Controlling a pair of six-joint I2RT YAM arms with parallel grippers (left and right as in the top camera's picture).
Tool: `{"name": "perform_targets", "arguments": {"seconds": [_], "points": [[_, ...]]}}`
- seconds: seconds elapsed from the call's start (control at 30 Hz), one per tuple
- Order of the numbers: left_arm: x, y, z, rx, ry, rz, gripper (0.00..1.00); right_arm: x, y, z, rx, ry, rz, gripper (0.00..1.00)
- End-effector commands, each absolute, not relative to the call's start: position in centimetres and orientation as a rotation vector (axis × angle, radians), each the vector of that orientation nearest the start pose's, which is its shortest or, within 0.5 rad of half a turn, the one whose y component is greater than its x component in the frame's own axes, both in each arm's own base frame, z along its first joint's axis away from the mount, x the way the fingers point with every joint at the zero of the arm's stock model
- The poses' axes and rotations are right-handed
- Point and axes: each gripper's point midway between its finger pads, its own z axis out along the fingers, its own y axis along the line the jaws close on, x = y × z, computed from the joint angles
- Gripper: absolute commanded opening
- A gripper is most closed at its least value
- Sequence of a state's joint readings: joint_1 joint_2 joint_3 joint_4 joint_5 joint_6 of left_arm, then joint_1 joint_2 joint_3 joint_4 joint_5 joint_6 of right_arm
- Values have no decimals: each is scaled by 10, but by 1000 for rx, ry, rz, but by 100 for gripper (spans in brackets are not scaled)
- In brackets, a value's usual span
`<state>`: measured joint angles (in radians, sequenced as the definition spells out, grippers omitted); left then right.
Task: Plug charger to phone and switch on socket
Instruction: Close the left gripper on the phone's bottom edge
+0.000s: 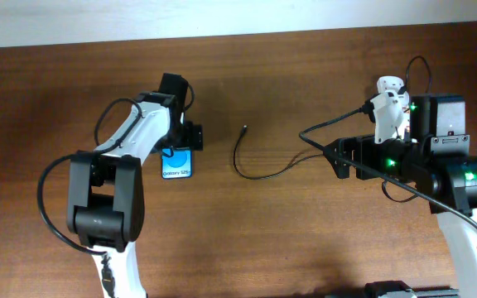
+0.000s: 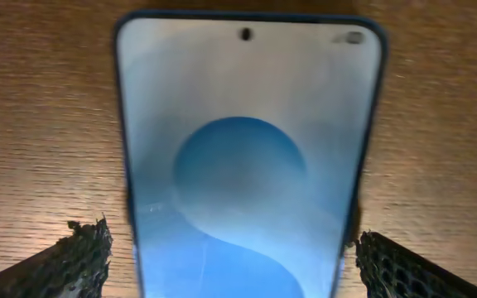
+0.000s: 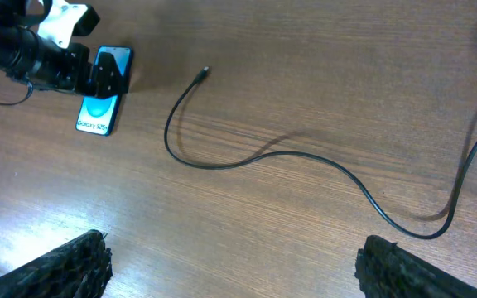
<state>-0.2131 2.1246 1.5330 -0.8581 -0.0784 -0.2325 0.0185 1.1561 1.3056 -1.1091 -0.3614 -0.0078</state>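
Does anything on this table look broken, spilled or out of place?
Nothing looks broken or spilled. The charger just snakes loose across the table, its tip lying apart from the phone, not plugged in.

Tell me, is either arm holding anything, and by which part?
Nothing is held. The left gripper stands open astride the phone, fingers clear of its long edges; the right gripper hangs open above the table, the charger lying loose.

Lab bench: wooden table (image 1: 305, 240), robot arms (image 1: 131, 141)
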Motion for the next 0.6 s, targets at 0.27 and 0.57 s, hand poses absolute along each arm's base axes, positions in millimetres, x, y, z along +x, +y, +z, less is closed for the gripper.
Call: {"name": "perform_targets", "arguments": {"seconds": [0.27,0.57], "points": [[415,-87,-10,-74,3045,-58,99,282,70,266,-196,2475,475,99],[406,-85,-23,-77,3099,-39,96,282,70,266,-196,2475,475,99]]}}
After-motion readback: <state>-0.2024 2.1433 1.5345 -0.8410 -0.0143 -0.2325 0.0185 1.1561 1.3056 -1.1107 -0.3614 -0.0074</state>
